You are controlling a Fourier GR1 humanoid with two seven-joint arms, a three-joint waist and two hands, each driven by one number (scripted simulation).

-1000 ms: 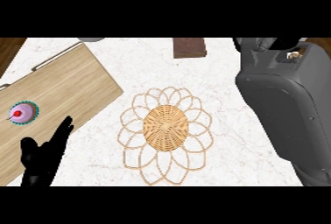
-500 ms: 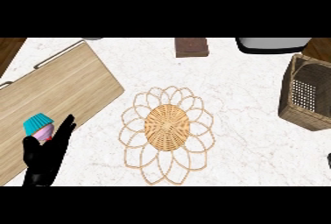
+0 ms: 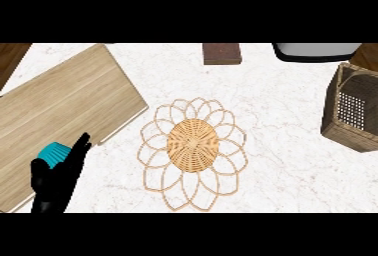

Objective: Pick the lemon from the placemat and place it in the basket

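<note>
I see my left hand (image 3: 55,182) resting, fingers (image 3: 77,147) released, near the bench's (image 3: 288,165) left edge, the placemat (image 3: 193,150) mid-bench, the basket (image 3: 353,112) at its right edge.

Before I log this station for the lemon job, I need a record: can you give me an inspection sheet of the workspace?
Surface: white marbled counter, with a wooden board lying at its left.
Job's things: woven flower-shaped placemat at centre, no lemon seen on it; wicker basket at the right edge, partly cut off.
Clutter: teal cupcake on the board, partly hidden by the left robot hand; dark brown block at the top; grey-white container at the top right.
Robot hands: left robot hand open at lower left, fingers up; right not in view.
Cables: nothing seen.
Surroundings: brown wooden floor seen beyond the counter.
</note>
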